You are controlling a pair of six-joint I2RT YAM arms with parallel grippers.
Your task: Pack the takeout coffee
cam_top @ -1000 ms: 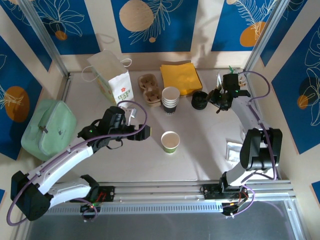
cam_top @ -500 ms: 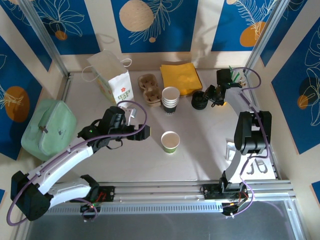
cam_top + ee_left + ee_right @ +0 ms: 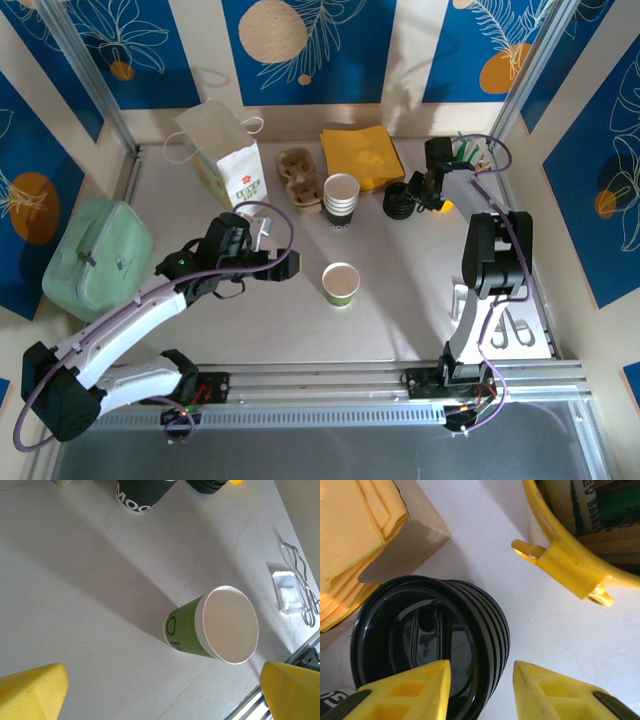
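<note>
— So, where was the paper cup (image 3: 341,284) found?

— It was seen upright and lidless near the middle of the worktop (image 3: 400,310), somewhat toward the near edge. Its wall was green and its inside white.

— And how was the left gripper (image 3: 288,265) set?

— Its yellow fingers (image 3: 35,692) were spread wide, and nothing was held. In the left wrist view the cup was framed between them, ahead of the tips and well apart from both.

— What was noted of the right gripper (image 3: 480,690)?

— It was parted over the stack of black lids (image 3: 427,630) near the far right corner. One finger was placed over the hollow of the stack and the other outside it, so that the stack's wall was straddled. Whether the wall was touched could not be told, and nothing was gripped.

— What else was laid out?

— Along the far edge a white paper bag (image 3: 225,150), a cardboard cup carrier (image 3: 298,172), a stack of lidless cups (image 3: 341,200) and a pile of yellow napkins (image 3: 362,155) were ranged. A pale green bag (image 3: 95,255) was set at the left edge.
</note>
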